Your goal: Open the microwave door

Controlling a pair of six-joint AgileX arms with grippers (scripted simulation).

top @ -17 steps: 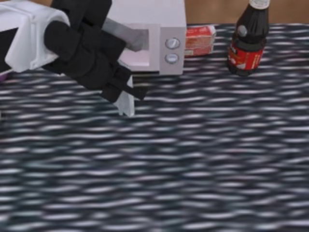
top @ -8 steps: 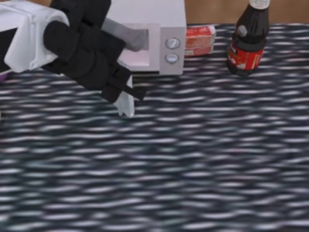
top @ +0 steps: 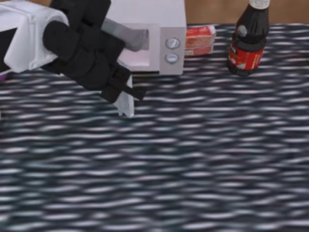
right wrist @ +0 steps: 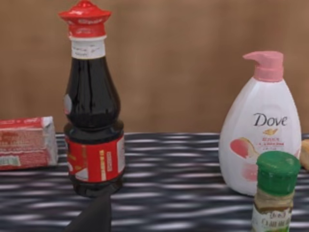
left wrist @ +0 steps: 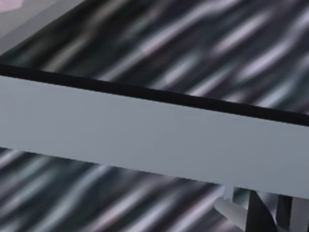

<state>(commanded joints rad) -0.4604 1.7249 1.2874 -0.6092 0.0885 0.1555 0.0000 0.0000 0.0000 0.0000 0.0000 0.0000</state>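
Surface (top: 193,159): dark rippled cloth pattern, carries everything.

Microwave (top: 154,12): light grey box at the far edge, left of centre in the top view, knob panel on its right. Judged heavy and rigid enough to stay put under a sideways pull on the door (not certain; nothing braces it).

Microwave door (top: 126,35): already swung out from the front, pale cavity floor showing behind it. In the left wrist view it reads as a flat grey slab with a dark edge (left wrist: 145,130). Judged stiff, smooth, hinged on the left; a thin panel, so best held by pinching its free edge, where leverage is greatest. Slippery face, poor for pushing.

Left tool (top: 126,99): low in front of the microwave, dark fingers at the door's free edge. Whether they are spread or pinching the edge I cannot tell; the arm covers them.

Right tool: not seen in the top view; only a dark tip shows in its wrist view, state unreadable.

Bystanders, well to the right: soy sauce bottle (top: 248,41), red-and-white box (top: 199,39).
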